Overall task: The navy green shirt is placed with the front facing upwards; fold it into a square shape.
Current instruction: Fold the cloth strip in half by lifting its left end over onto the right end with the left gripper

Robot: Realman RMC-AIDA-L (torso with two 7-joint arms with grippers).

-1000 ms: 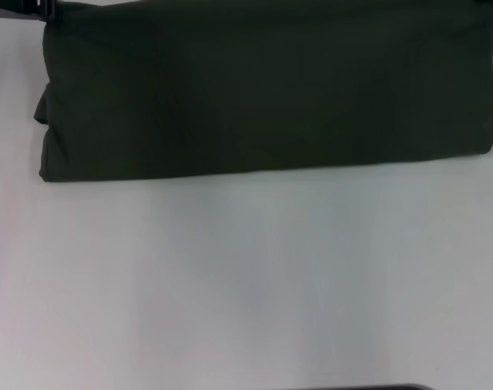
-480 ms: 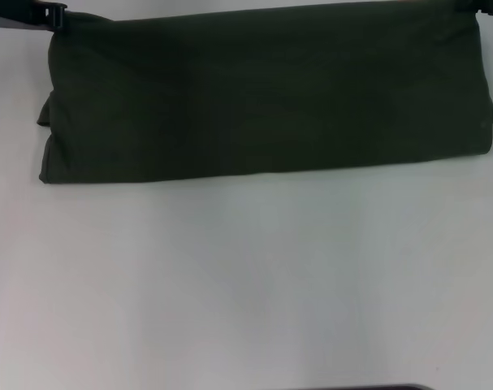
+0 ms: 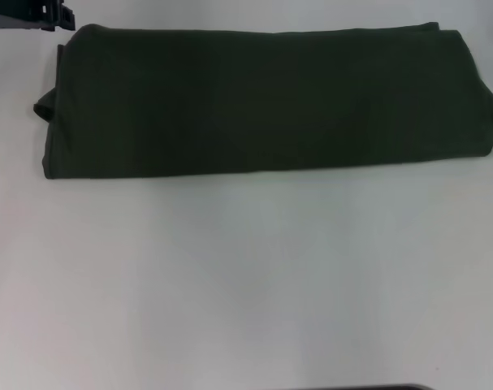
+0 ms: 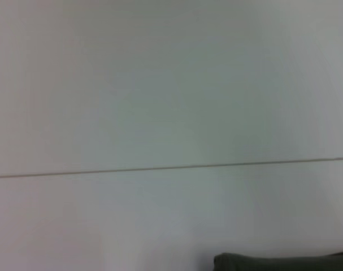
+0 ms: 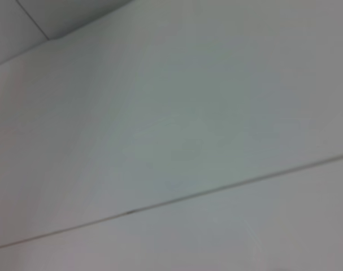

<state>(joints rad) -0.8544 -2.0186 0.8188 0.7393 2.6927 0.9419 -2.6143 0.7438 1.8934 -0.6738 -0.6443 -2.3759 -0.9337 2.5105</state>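
The navy green shirt [image 3: 262, 101] lies flat on the white table as a long plain dark green band, folded, stretching across the far part of the head view. A small fold sticks out at its left end and another at its right end. My left gripper [image 3: 49, 15] shows only partly at the far left corner, just off the shirt's far left corner and not touching it. An edge of the shirt [image 4: 284, 262] also shows in the left wrist view. The right gripper is out of view, and its wrist view shows only table.
White table [image 3: 246, 284] spreads wide between the shirt and the near edge. A thin seam line [image 4: 171, 167] crosses the table surface, and a seam line [image 5: 177, 199] also crosses the right wrist view. A dark strip [image 3: 368, 387] shows at the near edge.
The shirt's far edge has come down and now lies flat on the table. The left gripper has drawn off the corner, and the right gripper has left the view.
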